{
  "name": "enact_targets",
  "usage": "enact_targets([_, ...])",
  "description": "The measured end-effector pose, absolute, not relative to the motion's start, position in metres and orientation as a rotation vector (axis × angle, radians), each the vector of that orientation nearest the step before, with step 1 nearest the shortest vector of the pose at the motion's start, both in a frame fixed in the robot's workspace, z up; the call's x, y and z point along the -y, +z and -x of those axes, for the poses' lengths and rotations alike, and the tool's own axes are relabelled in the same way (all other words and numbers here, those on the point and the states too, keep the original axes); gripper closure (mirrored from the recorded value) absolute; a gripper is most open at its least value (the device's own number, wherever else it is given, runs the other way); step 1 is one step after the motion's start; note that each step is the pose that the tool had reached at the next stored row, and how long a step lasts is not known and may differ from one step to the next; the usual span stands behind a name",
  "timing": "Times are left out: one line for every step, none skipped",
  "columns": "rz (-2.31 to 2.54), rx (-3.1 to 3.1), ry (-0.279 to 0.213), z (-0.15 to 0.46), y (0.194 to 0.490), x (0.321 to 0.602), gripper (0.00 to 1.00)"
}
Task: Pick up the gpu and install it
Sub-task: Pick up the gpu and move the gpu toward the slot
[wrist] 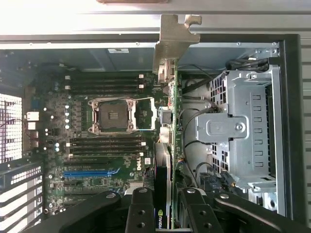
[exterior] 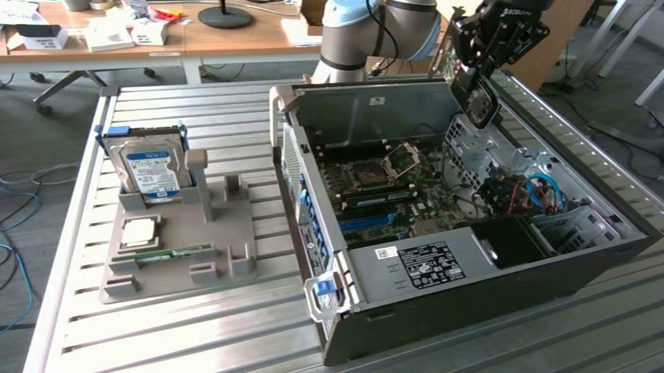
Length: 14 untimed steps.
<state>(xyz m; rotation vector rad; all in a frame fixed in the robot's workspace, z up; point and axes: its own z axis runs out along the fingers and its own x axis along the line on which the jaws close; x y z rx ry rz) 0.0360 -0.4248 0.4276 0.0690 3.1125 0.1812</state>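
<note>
Black and two-fingered, the tool (exterior: 484,78) on the pale-blue-jointed robot arm (exterior: 363,31) holds the gpu (exterior: 480,105), a thin dark expansion card with a silver bracket end. Its jaws are drawn narrow against the card's two faces. The gpu hangs upright over the far end of the open black computer case (exterior: 498,299), toward the exterior view's right and above the parts inside.

Seen from the wrist, the tool (wrist: 169,206) pinches the gpu (wrist: 171,145) edge-on, and the card's angled metal bracket (wrist: 172,39) reaches toward the case wall. The green motherboard (wrist: 97,184) with its square silver-framed processor socket (wrist: 116,115) lies to one side of the card, and a silver perforated drive cage (wrist: 243,131) lies to the other.

The case lies on its side on a grey slatted metal desk (exterior: 186,334). Beside it, toward the exterior view's left, stands a grey moulded holder (exterior: 223,233). It carries a silver hard drive with a blue label (exterior: 151,171) standing upright, a square processor chip (exterior: 140,231) lying flat and a small green memory stick (exterior: 176,254) standing on its long edge.
</note>
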Motion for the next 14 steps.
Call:
enact_targets([-0.069, -3.113, 0.181, -0.036, 0.428, 0.425, 0.74])
enact_targets([-0.069, -3.112, 0.181, -0.038, 0.428, 0.425, 0.74])
enact_targets([-0.069, -3.112, 0.181, -0.04, 0.428, 0.425, 0.74])
enact_targets([-0.069, -3.112, 0.181, -0.043, 0.428, 0.425, 0.74])
enact_targets([-0.069, -3.112, 0.181, -0.045, 0.428, 0.425, 0.74])
enact_targets([-0.069, -3.112, 0.181, -0.048, 0.428, 0.425, 0.74])
enact_targets([-0.069, -3.113, 0.181, -0.05, 0.428, 0.425, 0.74])
enact_targets([-0.069, -3.112, 0.181, -0.052, 0.428, 0.425, 0.74])
enact_targets([-0.069, -3.112, 0.181, -0.053, 0.428, 0.425, 0.74])
enact_targets([-0.069, -3.113, 0.181, -0.054, 0.428, 0.425, 0.74])
enact_targets([-0.069, -3.112, 0.181, -0.054, 0.428, 0.425, 0.74])
enact_targets([-0.069, -3.112, 0.181, -0.061, 0.428, 0.425, 0.74])
enact_targets([-0.069, -3.113, 0.181, -0.061, 0.428, 0.425, 0.74])
enact_targets([-0.069, -3.112, 0.181, -0.061, 0.428, 0.425, 0.74])
